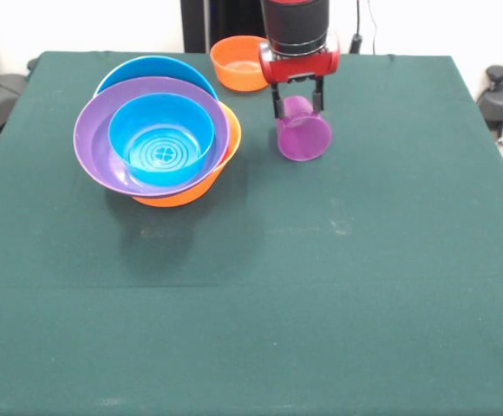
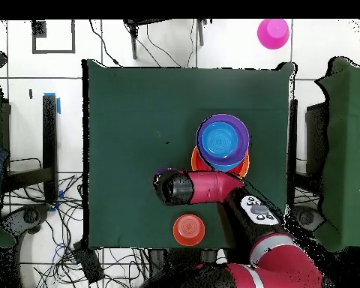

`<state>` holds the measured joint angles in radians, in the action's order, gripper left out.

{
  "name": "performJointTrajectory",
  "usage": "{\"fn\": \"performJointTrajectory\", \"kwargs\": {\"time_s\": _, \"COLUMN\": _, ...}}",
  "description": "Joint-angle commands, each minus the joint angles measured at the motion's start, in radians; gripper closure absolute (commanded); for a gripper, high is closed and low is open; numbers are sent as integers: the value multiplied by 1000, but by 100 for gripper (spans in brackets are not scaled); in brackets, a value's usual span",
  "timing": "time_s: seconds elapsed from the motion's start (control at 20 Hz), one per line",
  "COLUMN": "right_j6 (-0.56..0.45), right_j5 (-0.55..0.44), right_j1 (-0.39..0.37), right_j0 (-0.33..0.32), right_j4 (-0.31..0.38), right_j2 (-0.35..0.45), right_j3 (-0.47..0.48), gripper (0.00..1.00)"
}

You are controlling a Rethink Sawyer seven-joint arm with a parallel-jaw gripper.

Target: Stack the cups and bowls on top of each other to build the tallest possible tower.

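- Tower (image 1: 156, 143): small blue bowl (image 1: 161, 139) nested in the purple bowl (image 1: 95, 139), over the big orange and blue bowls, on the tabletop (image 1: 321, 286). Glossy, light, likely slippery.
- Purple cup (image 1: 303, 134): tilted, gripped by the hand (image 1: 299, 106), just off the tabletop. Thin, light; best pinched at the rim.
- Small orange bowl (image 1: 241, 62): farthest back, alone.

Dark green cloth-covered table (image 1: 338, 286) under gripper (image 1: 298, 111), filling most of front view. White wall (image 1: 104, 24) behind gripper, dark vertical panel (image 1: 221, 22) just beside it at top. Floor (image 2: 63, 90) of pale tiles with dark grid lines around table in overhead view. Black cables (image 2: 55, 217) tangled on floor, well apart from gripper. Blue tape mark (image 2: 57, 103) on floor. More green-covered furniture (image 2: 340, 150) at both side edges.
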<state>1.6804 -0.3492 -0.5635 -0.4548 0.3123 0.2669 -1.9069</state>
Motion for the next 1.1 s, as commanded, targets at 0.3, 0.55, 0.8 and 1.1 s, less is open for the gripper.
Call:
{"fn": "performJointTrajectory", "kwargs": {"time_s": 0.3, "right_j6": 44, "right_j5": 297, "right_j1": 256, "right_j0": 0, "right_j4": 125, "right_j2": 21, "right_j3": 233, "gripper": 0}}
{"fn": "performJointTrajectory", "kwargs": {"time_s": 0.55, "right_j6": 87, "right_j5": 432, "right_j1": 282, "right_j0": 11, "right_j4": 128, "right_j2": 19, "right_j3": 271, "gripper": 0}}
{"fn": "performJointTrajectory", "kwargs": {"time_s": 0.8, "right_j6": 104, "right_j5": 616, "right_j1": 250, "right_j0": 77, "right_j4": 145, "right_j2": -45, "right_j3": 293, "gripper": 0}}
{"fn": "performJointTrajectory", "kwargs": {"time_s": 1.1, "right_j6": 90, "right_j5": 653, "right_j1": 273, "right_j0": 74, "right_j4": 155, "right_j2": -26, "right_j3": 337, "gripper": 0}}
